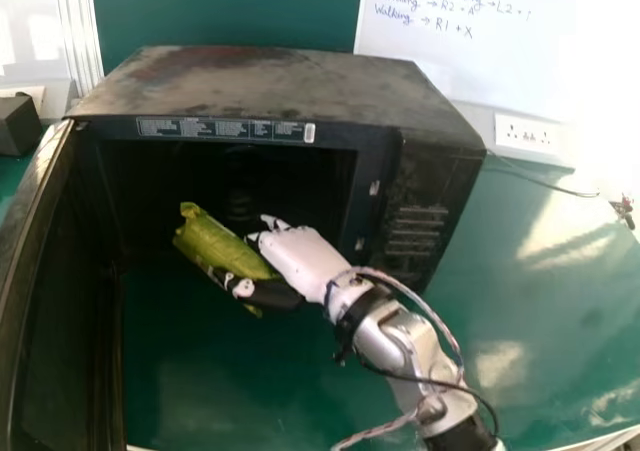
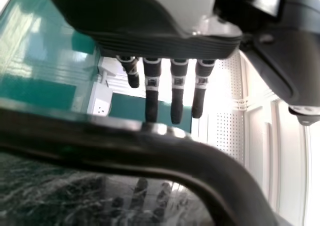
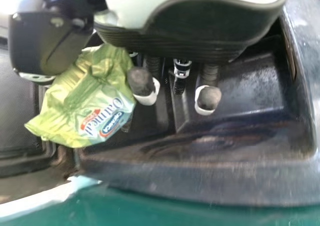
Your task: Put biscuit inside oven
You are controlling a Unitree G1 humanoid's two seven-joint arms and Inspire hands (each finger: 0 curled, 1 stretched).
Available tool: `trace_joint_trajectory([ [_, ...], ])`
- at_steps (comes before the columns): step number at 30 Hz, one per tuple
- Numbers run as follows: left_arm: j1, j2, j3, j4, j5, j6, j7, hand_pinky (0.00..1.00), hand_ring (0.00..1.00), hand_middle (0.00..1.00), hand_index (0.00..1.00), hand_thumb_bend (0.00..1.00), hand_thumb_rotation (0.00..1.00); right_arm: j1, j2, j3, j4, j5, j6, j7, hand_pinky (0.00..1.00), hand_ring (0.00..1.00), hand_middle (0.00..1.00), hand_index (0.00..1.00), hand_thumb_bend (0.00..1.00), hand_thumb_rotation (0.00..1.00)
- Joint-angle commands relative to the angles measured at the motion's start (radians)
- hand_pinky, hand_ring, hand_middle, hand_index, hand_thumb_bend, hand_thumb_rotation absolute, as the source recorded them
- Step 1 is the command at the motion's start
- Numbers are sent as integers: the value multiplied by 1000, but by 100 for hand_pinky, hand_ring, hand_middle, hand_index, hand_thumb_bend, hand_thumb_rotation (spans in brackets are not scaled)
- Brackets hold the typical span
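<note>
Pinched biscuit packet point(image 1: 222, 244) in right hand point(image 1: 302, 259) below top front edge of oven point(image 1: 280, 79), held left hand point(image 2: 145, 35) straight-fingered near door point(image 1: 55, 321)

Left hand point(image 2: 150, 23), fingers straight, dark curved edge point(image 2: 200, 158) near it, white socket point(image 2: 101, 98), green surface point(image 2: 30, 50)

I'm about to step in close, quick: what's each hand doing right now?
Left hand: open, fingers straight.
Right hand: closed on the green biscuit packet, at the oven's opening.
</note>
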Motion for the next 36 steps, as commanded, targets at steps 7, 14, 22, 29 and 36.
trace_joint_trajectory([
  [7, 20, -23, 2, 1, -8, -2, -1, 61, 70, 82, 84, 74, 66, -126, 36, 13, 146, 2, -6, -74, 0, 0, 0, 9, 4, 0],
  [14, 20, -26, -7, -2, -22, -4, -12, 58, 70, 81, 84, 74, 67, -194, 47, 25, 267, -2, -14, -143, 0, 0, 0, 9, 2, 0],
  [22, 17, -22, -3, 1, -32, -6, -25, 58, 69, 81, 83, 75, 63, -281, 53, 33, 414, -4, -17, -225, 0, 0, 0, 37, 37, 3],
  [29, 21, -25, 3, 5, -32, -8, -33, 56, 65, 82, 83, 76, 63, -365, 59, 39, 559, 3, -29, -277, 0, 0, 0, 47, 50, 4],
  [36, 18, -29, 9, 12, -31, -15, -39, 61, 70, 80, 82, 76, 63, -422, 67, 43, 673, 16, -46, -314, 0, 0, 0, 47, 50, 4],
])
